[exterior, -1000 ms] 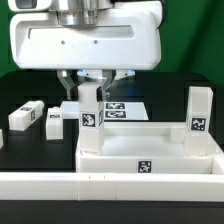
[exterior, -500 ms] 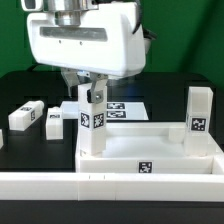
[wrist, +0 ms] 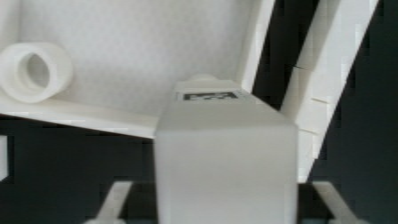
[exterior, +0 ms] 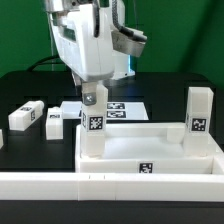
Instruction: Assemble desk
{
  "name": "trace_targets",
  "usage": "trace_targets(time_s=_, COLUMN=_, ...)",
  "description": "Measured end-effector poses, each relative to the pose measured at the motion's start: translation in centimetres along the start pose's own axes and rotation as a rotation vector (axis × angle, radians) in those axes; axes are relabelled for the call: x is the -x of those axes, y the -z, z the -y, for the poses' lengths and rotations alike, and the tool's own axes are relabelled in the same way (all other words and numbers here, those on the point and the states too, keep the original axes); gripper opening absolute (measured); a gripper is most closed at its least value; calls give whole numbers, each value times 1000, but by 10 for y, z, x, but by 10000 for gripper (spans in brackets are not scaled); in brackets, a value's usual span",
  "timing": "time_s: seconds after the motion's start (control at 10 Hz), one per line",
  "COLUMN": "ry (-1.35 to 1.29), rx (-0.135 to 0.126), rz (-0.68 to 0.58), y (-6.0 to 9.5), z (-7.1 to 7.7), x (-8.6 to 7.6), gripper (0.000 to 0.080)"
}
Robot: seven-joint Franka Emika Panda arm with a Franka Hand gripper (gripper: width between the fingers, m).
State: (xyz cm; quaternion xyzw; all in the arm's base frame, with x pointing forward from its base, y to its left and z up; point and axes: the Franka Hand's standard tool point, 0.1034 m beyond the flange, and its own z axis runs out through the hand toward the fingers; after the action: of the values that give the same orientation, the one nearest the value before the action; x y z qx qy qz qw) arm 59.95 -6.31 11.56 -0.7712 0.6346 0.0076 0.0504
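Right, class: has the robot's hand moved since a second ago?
Yes. The hand has twisted on the spot above the leg, showing a narrower face now; it has not drifted from the marker board behind.

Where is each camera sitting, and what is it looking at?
Exterior view: off the arm, looking across the table at the desk; the gripper shows, on a leg.
Wrist view: on the wrist, looking down the leg at the desk; two fingers show.
Shared: that leg and the desk.
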Motion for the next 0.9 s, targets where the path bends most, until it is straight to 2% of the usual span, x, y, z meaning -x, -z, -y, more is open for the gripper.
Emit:
trace_targets(time_s=0.2, ry=-20, rx=-1, rz=0, y=0, z=0, x=0, gripper=292)
trace_targets(time_s=0.3, ry=15, rx=0, rz=0, y=0, z=0, x=0, gripper=394)
trace_targets(time_s=0.4, ry=37, rx=1, rz=1, y=0, z=0, x=1, gripper=394)
trace_targets(time_s=0.5, ry=91, rx=1, rz=0, y=-1, z=0, x=2, gripper=532)
trace_targets(time_s=0.6, ry=196, rx=1, rz=1, y=-1, z=1, x=4, gripper=613)
trace_targets(time_s=0.9, ry=490, rx=1, rz=5, y=-2, z=3, x=12, gripper=648)
